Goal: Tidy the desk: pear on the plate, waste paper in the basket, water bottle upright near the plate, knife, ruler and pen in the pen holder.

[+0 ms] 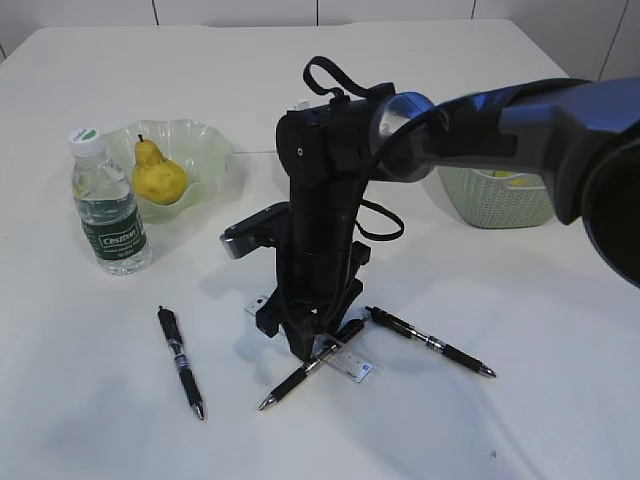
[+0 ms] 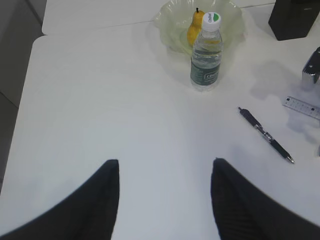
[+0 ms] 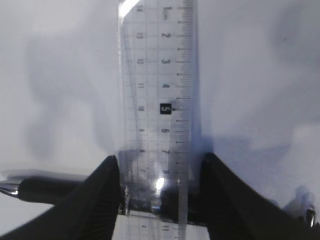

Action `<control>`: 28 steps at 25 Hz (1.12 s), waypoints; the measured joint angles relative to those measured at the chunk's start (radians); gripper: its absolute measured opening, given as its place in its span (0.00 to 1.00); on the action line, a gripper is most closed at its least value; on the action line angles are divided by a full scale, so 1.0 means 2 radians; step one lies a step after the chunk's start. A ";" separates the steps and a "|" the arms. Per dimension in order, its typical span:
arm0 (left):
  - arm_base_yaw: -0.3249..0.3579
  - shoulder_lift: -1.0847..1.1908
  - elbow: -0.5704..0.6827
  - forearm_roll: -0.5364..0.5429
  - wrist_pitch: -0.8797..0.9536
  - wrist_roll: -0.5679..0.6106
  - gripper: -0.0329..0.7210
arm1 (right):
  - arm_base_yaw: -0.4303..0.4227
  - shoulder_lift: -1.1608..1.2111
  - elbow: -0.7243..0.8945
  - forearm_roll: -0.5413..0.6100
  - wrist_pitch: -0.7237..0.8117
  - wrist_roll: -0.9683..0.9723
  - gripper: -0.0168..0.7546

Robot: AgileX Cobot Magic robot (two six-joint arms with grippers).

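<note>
The right gripper (image 3: pixel 159 195) stands straight down over the ruler (image 3: pixel 156 100), jaws flanking its edges and closing on it where it crosses 1 pen (image 1: pixel 310 371). The left gripper (image 2: pixel 165 200) hangs apart, empty, away from the ruler.

Your right arm reaches in from the right side of the exterior view, and its wrist bends so the right gripper (image 1: pixel 308 352) points straight down, with its tips at the table surface. In the right wrist view you see its two dark fingers (image 3: pixel 100 200) set apart, one on each side. Your left gripper (image 2: pixel 165 195) hovers above the table, and its fingers (image 2: pixel 95 200) stand apart with nothing between them.
</note>
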 joint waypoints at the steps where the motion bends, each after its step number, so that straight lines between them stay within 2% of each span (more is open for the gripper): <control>1: 0.000 0.000 0.000 0.000 0.000 0.000 0.59 | 0.000 0.001 0.000 0.000 0.001 0.000 0.54; 9: 0.000 0.000 0.000 0.000 0.000 0.000 0.59 | 0.000 0.001 0.000 0.000 0.008 0.000 0.43; 15: 0.000 0.000 0.000 0.000 0.000 0.000 0.59 | 0.000 0.002 -0.003 0.000 0.010 0.000 0.42; 28: 0.000 0.000 0.000 0.000 0.000 0.000 0.59 | 0.000 0.007 -0.072 0.000 0.015 0.000 0.42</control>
